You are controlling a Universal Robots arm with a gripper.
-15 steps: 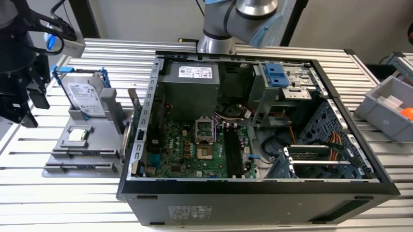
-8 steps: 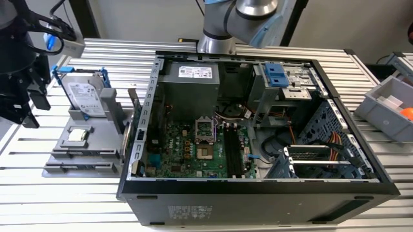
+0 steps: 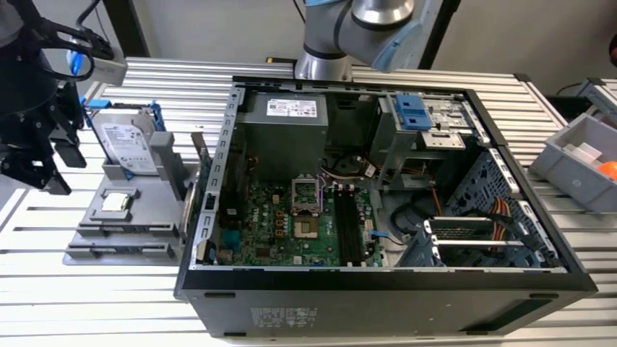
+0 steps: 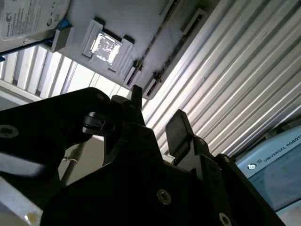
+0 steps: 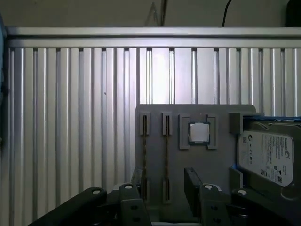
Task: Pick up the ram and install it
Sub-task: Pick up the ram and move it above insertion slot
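My gripper (image 5: 164, 179) hangs over the gray holder (image 5: 211, 162), fingers spread and nothing between them. The ram (image 5: 166, 155) stands on edge in the slot lined up with that gap. Its long axis runs crosswise to the line between my fingertips, so they flank its flat faces.

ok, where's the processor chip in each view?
Exterior view: processor chip on the gray tray, at the exterior view's left of the computer case.
Second wrist view: chip in a tray pocket beside the hard drive.
First wrist view: chip between two narrow slots and the hard drive.
Shared landmark: hard drive.
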